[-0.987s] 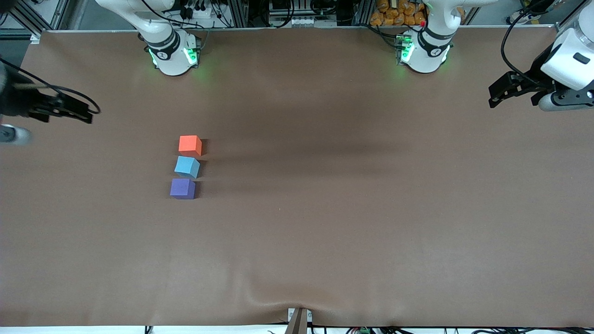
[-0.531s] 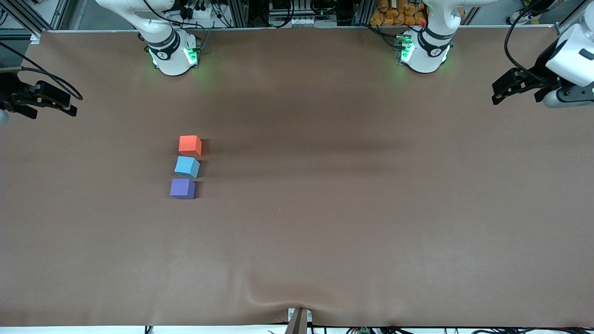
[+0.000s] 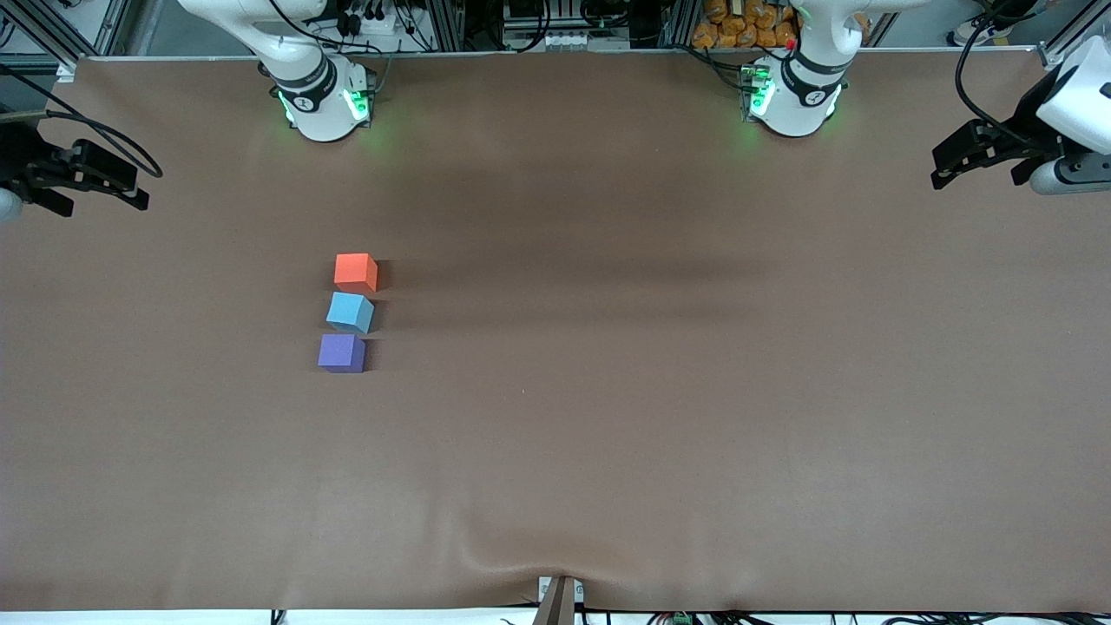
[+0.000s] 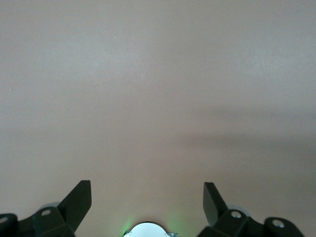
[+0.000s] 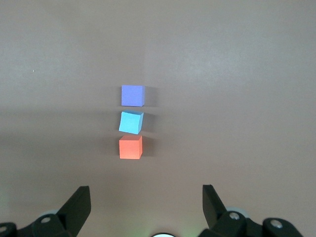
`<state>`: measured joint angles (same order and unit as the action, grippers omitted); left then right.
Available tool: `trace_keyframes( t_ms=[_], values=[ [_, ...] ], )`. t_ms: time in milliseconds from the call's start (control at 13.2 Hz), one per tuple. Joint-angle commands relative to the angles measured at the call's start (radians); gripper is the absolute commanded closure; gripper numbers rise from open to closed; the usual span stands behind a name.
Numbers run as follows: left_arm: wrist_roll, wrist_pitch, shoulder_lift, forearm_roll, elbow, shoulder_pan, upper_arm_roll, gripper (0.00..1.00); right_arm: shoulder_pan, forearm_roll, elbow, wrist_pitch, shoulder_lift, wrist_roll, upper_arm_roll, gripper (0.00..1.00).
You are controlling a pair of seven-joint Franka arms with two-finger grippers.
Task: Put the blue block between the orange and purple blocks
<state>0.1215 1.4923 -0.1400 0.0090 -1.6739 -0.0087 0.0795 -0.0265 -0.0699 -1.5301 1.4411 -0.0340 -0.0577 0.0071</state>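
Observation:
Three small cubes stand in a short row on the brown table, toward the right arm's end. The blue block (image 3: 350, 312) (image 5: 131, 122), slightly turned, sits between the orange block (image 3: 355, 272) (image 5: 131, 147) and the purple block (image 3: 341, 352) (image 5: 133, 95); the purple one is nearest the front camera. My right gripper (image 3: 130, 187) (image 5: 146, 197) hangs open and empty over the table's edge at the right arm's end, well apart from the cubes. Over the left arm's end my left gripper (image 3: 948, 165) (image 4: 147, 197) is open and empty, with only bare table below it.
The brown table cover (image 3: 608, 391) has a small ripple at its front edge by a clamp (image 3: 558, 599). Both arm bases (image 3: 323, 100) (image 3: 792, 95) stand along the table's back edge, with cables and equipment past it.
Both grippers have drawn outward and toward the table's back edge, the right one the farthest. The three cubes have not moved.

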Motion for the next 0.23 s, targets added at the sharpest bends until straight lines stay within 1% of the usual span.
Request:
trace_keyframes(
  t_ms=[0,152],
  values=[
    [-0.010,-0.017,0.003,-0.004,0.046,0.003,0.005,0.00,0.003,-0.005,-0.010,-0.010,-0.017,-0.016,-0.004,0.00],
    [-0.008,-0.018,0.013,-0.004,0.072,0.003,0.005,0.00,0.003,-0.005,-0.012,-0.013,-0.017,-0.016,-0.006,0.00]
  ],
)
